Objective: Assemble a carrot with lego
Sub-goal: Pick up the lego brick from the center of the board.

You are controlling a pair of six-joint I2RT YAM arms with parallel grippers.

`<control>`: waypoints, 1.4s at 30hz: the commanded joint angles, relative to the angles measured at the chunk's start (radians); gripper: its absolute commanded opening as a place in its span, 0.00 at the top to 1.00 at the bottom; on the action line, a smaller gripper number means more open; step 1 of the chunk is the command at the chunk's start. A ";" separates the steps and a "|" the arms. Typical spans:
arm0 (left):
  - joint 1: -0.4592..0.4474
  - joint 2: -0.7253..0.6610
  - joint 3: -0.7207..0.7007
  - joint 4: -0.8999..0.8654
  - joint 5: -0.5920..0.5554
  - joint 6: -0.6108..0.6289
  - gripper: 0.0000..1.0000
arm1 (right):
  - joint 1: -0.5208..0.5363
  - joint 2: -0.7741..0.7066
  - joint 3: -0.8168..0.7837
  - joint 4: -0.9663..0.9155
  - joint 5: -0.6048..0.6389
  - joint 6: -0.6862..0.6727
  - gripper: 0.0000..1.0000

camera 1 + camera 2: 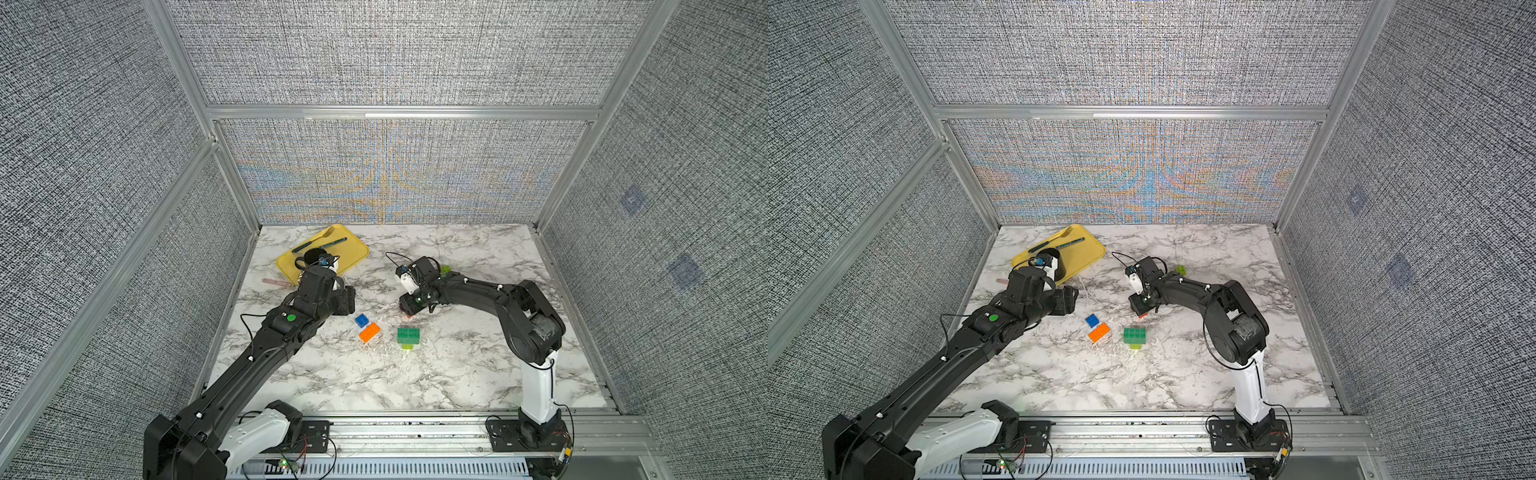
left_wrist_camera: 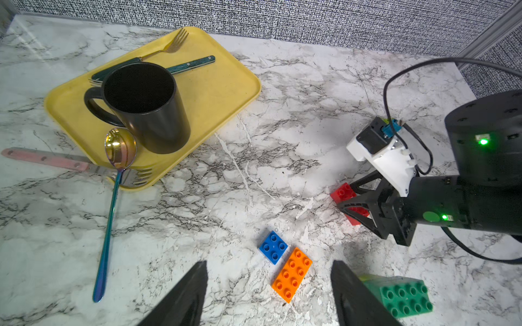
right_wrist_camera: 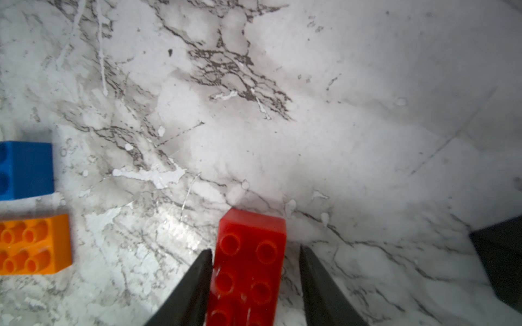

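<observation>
A red brick [image 3: 248, 268] lies on the marble between the fingers of my right gripper [image 3: 255, 249]. One finger touches its side; a small gap shows at the other, so the jaws stand open. In both top views that gripper [image 1: 409, 309] points down at mid-table, hiding most of the brick. A blue square brick [image 1: 362, 320] and an orange oblong brick [image 1: 370, 332] lie side by side. To their right sits a dark green brick stack [image 1: 409, 336] on a lime piece. My left gripper [image 2: 268, 265] hovers open above the blue brick [image 2: 273, 246] and the orange brick [image 2: 292, 273], holding nothing.
A yellow tray [image 1: 353, 249] at the back left carries a black mug [image 2: 147, 107] and cutlery. A spoon [image 2: 110, 214] and a pink-handled fork [image 2: 42, 159] lean off its edge. A lime brick [image 1: 445, 269] lies behind the right arm.
</observation>
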 commanded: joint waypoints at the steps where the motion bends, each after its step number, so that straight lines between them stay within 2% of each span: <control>1: 0.000 0.006 0.009 0.008 -0.001 0.009 0.28 | -0.022 -0.020 -0.023 -0.012 0.012 -0.016 0.59; 5: 0.000 0.021 0.021 0.007 -0.006 0.015 0.28 | -0.071 -0.077 -0.087 -0.002 0.025 -0.016 0.66; 14: 0.001 0.101 0.057 0.018 0.032 0.029 0.28 | -0.113 -0.223 -0.298 0.071 0.045 0.048 0.66; 27: 0.001 0.142 0.080 0.004 0.056 0.029 0.28 | -0.111 -0.233 -0.329 0.053 0.085 0.053 0.52; 31: 0.001 0.136 0.075 0.001 0.050 0.027 0.28 | -0.106 -0.225 -0.320 0.032 0.091 0.052 0.51; 33: 0.000 0.135 0.074 0.000 0.048 0.028 0.28 | -0.103 -0.215 -0.313 0.024 0.094 0.050 0.52; 38: 0.001 0.136 0.076 -0.008 0.047 0.031 0.28 | -0.097 -0.204 -0.303 0.028 0.083 0.048 0.64; 42: 0.001 0.124 0.080 -0.026 0.040 0.038 0.28 | -0.096 -0.262 -0.302 0.023 0.106 0.022 0.70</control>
